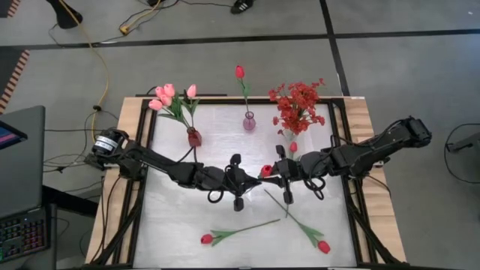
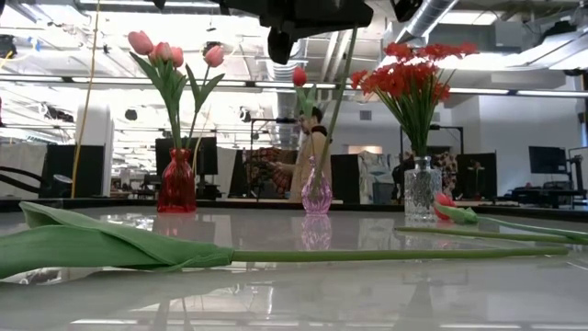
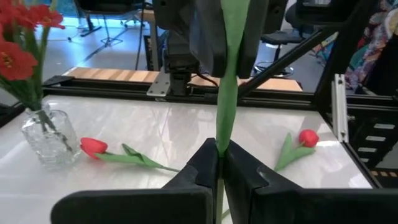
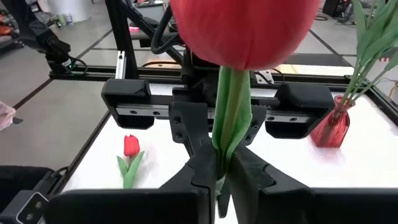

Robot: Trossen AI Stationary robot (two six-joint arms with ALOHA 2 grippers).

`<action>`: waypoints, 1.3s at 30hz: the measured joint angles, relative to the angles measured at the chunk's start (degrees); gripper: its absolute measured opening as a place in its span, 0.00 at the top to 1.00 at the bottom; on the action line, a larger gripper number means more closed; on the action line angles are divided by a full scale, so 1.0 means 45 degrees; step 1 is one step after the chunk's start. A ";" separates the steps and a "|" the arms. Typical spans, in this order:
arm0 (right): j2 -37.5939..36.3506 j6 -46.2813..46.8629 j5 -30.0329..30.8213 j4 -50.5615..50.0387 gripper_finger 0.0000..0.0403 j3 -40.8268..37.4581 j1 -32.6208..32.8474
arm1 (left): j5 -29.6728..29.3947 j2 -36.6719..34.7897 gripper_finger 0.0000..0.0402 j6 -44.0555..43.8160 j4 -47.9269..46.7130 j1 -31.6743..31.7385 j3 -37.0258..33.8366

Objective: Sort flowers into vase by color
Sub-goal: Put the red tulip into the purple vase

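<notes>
Red tulip [image 1: 265, 170] hangs above mid-table between my two grippers, both arms stretched inward from the sides; my left gripper [image 3: 221, 163] is clamped on its green stem [image 3: 227, 93], and my right gripper [image 4: 222, 167] pinches the same stem just under the bloom, facing three vases [image 1: 249, 121] at the table's far edge

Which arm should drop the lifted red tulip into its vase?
Probably left: the left end effector is shut on the red tulip by its stem, and the pink vase stands nearby.
</notes>
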 joint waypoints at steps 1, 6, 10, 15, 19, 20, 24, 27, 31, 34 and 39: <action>0.0000 0.0073 0.0024 0.0002 0.84 0.0000 0.0000 | -0.0143 0.0000 1.00 0.0003 0.0000 -0.0024 0.0000; -0.0016 0.0045 0.0108 -0.0021 0.77 0.0000 -0.0010 | -0.0649 0.0000 1.00 0.0007 0.0005 -0.0078 -0.0005; -0.0448 -0.0052 0.1332 -0.1455 0.69 0.0313 0.0000 | -0.1302 -0.0005 1.00 0.0110 0.0056 -0.0198 -0.0005; -0.1298 0.0060 0.1697 -0.2717 0.57 0.0453 0.0018 | -0.1437 -0.0005 1.00 0.0407 0.0468 -0.0207 -0.0010; -0.1865 0.0677 0.1703 -0.3896 0.47 0.0457 0.0180 | -0.2061 -0.0133 1.00 0.1099 0.1108 -0.0142 -0.0010; -0.1989 0.0966 0.1702 -0.4337 0.46 0.0457 0.0223 | -0.2470 -0.0206 1.00 0.1298 0.1291 -0.0091 -0.0010; -0.2141 0.2210 0.1715 -0.5754 0.41 0.0375 0.0578 | -0.4350 -0.0423 1.00 0.2151 0.2332 0.0420 -0.0010; -0.2044 0.2689 0.1722 -0.5844 0.41 -0.0011 0.0973 | -0.4489 -0.0427 1.00 0.2768 0.3598 0.1058 -0.0010; -0.1712 0.3084 0.2052 -0.5793 0.41 -0.0405 0.1543 | -0.4497 -0.0447 1.00 0.2980 0.4628 0.2151 -0.0010; -0.1495 0.3269 0.2533 -0.5736 0.41 -0.0661 0.1905 | -0.4271 -0.0447 1.00 0.2554 0.4776 0.2942 -0.0010; -0.1363 0.3619 0.2838 -0.5714 0.41 -0.0947 0.2199 | -0.3904 -0.0447 1.00 0.2403 0.5001 0.3775 -0.0010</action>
